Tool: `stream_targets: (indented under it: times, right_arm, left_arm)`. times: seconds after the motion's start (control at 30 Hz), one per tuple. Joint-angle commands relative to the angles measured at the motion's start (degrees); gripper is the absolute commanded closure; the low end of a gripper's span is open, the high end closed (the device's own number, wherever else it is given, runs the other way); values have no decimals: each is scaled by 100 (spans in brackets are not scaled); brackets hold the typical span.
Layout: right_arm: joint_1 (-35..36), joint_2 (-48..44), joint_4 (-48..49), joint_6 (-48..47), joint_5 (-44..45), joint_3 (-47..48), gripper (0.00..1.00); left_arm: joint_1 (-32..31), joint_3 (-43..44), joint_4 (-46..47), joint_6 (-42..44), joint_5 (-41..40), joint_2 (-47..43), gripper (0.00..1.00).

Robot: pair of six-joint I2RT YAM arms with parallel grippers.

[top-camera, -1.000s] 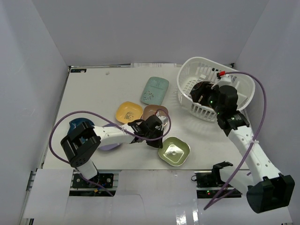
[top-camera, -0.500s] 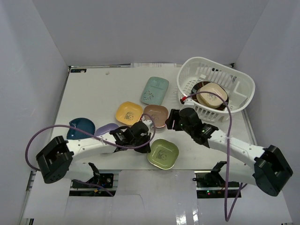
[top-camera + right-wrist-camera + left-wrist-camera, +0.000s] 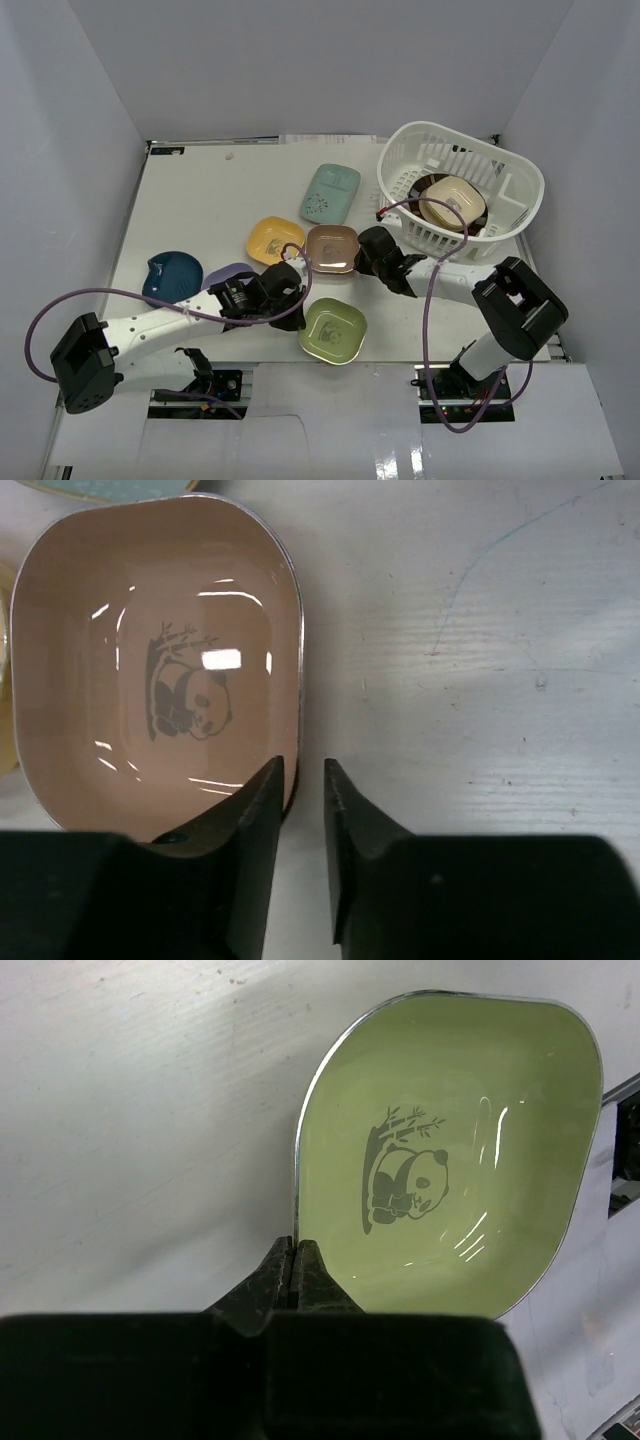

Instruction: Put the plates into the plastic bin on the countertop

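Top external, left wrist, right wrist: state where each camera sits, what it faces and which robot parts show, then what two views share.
Top external: high behind the arm bases, looking down on the countertop and plastic bin; both arms show.
Left wrist: on the left arm, looking down past its shut left fingers at the green plate.
Right wrist: on the right arm, looking down past its open right fingers, which straddle the brown plate rim.
Shared: top external also shows both plates.
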Motion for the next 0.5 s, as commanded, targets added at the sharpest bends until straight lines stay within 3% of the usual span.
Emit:
stream_targets:
  times: [0.0,0.03,0.17,0.33,0.47]
  right_arm:
    - [-26,65,368,252,307,223,74]
    - [-26,-39,359,270,325,118,83]
    - [-18,-698,149,261,422,-303,91]
    - [18,-2235,-325,-134,404,-569,92]
    - [-35,-3272,-800,-818,842,87,92]
  left_arm:
    - [-27,182,-322,-37,-328,-274,100]
    - [-36,208,-374,-37,-356,-327,100]
    - [-36,331,-454,-19,-461,-371,100]
    - [-36,577,-436,16,-707,-353,100]
    - [-36,753,-358,-37,-787,-336,100]
